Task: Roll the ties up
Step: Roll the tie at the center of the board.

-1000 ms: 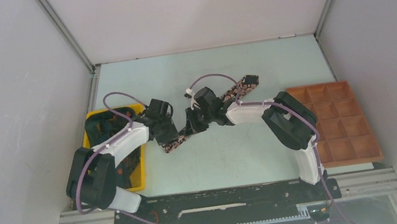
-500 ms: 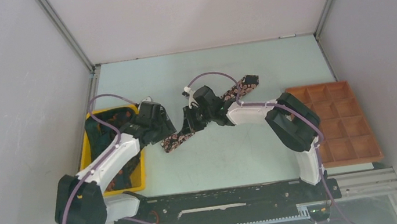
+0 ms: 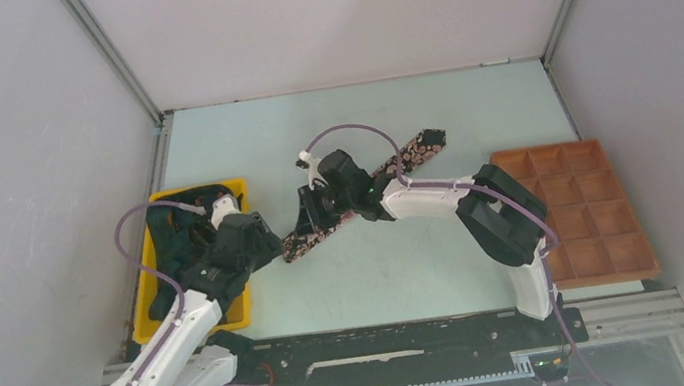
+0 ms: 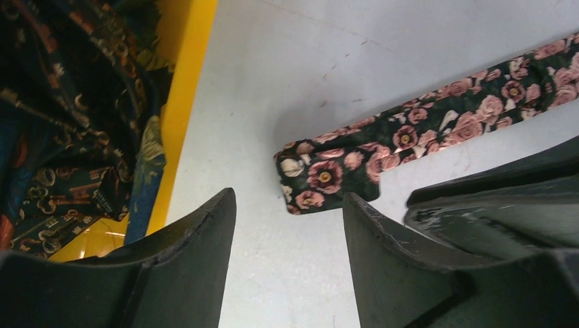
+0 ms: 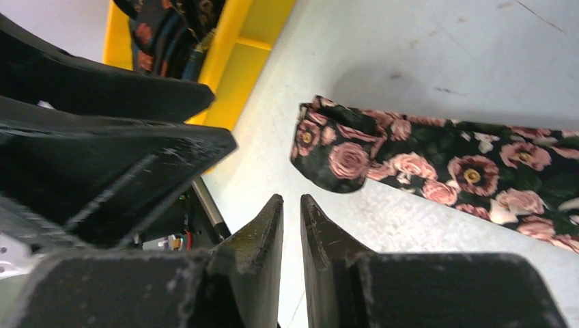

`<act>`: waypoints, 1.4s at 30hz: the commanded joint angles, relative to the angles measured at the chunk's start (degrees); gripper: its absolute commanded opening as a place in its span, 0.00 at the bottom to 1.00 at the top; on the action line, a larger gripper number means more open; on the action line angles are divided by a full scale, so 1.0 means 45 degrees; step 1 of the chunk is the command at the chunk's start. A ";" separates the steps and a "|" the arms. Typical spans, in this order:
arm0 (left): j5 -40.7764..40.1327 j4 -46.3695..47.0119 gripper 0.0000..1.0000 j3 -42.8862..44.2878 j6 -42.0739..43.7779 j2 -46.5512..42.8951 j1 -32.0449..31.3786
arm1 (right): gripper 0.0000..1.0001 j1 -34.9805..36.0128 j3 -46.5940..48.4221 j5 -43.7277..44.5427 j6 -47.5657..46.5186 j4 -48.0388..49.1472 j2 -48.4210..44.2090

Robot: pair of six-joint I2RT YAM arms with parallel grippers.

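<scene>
One tie [image 3: 413, 153], black with pink roses, lies diagonally on the table. Its near end [image 3: 295, 248] is curled over a short way, as the right wrist view [image 5: 334, 147] shows. My left gripper [image 3: 268, 248] is open and empty just short of that end [image 4: 321, 178], with the jaws [image 4: 288, 198] wide apart over bare table. My right gripper [image 3: 307, 226] hovers beside the same end, its jaws [image 5: 291, 198] nearly together with nothing between them. The right gripper's fingers [image 4: 491, 198] show at the right of the left wrist view. More ties lie heaped in the yellow bin [image 3: 244, 298].
The yellow bin [image 4: 188, 89] stands at the left of the table, close to the tie's end. A brown compartment tray [image 3: 583, 210] sits at the right. The enclosure's grey walls surround the table. The arm bases are at the near edge.
My left arm has pulled back toward the near left, off the tie's end. My right gripper has risen and shifted a little left, close to the tie's near end.
</scene>
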 commanded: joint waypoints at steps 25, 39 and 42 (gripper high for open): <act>0.0995 0.3415 0.66 -0.2499 -0.0173 -0.0694 0.0208 | 0.17 -0.0141 0.1504 -0.0038 -0.0266 -0.0572 0.1799; 0.1805 0.4516 0.65 -0.2713 -0.0028 0.0409 0.0579 | 0.17 -0.0385 0.1248 -0.0189 -0.0178 -0.0295 0.2212; 0.1992 0.4751 0.65 -0.2776 -0.0016 0.0675 0.0676 | 0.16 -0.0413 0.1220 -0.0179 -0.0178 -0.0234 0.2269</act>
